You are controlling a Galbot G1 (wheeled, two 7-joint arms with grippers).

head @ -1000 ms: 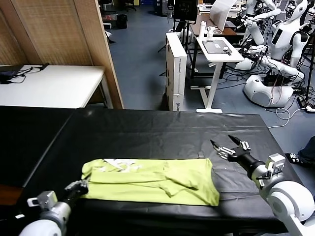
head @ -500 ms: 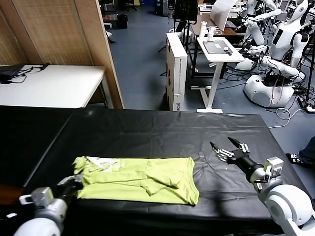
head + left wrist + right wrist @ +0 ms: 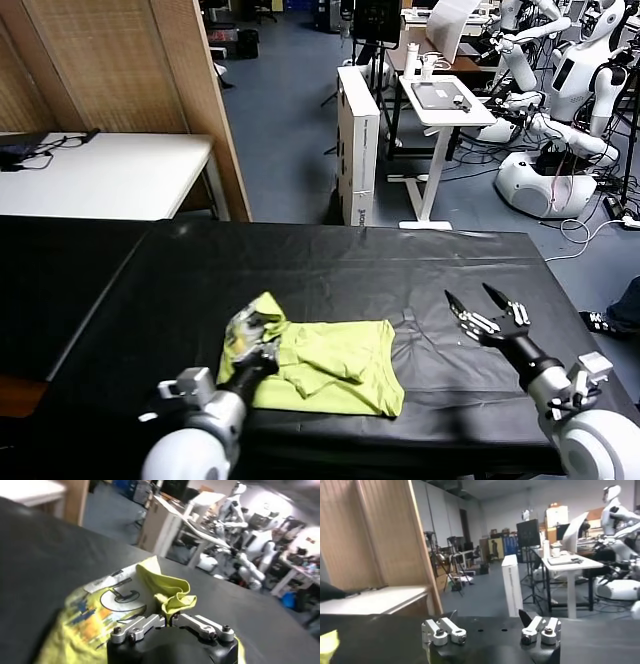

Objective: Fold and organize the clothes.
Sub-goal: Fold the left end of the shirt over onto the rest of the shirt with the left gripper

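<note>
Well, the left claw [image 3: 258,345] is clamped on the lime T-shirt [image 3: 330,365] (print showing); right of it, the right claw [image 3: 487,307] hovers spread over the tabletop [image 3: 330,265].

A plain lime-green cotton T-shirt [image 3: 330,365], its turned-up corner showing a white printed patch with black and blue marks [image 3: 116,594], lies on a glossy black sheet-covered table [image 3: 330,270], between silver-and-black metal grippers.
</note>
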